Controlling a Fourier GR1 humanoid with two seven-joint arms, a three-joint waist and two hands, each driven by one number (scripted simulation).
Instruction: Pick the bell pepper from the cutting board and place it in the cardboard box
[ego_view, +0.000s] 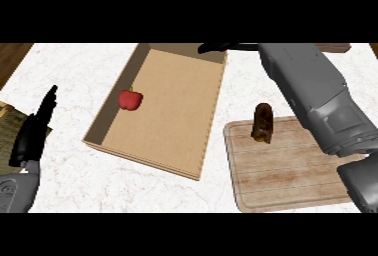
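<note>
The red bell pepper (131, 99) lies inside the cardboard box (210, 112), against its left wall, with no hand touching it. The wooden cutting board (288, 175) sits at the lower right. My right forearm crosses over it towards the far edge. My right hand (221, 48) shows only partly at the view's top, above the box's far right corner, its fingers stretched out and holding nothing. My left hand (33, 132) rests open at the left edge, fingers up, away from the box.
A dark brown oblong object (262, 122) stands at the cutting board's far left corner, close to the box's right wall. A woven mat (9, 117) shows at the left edge behind my left hand. The counter is white marble.
</note>
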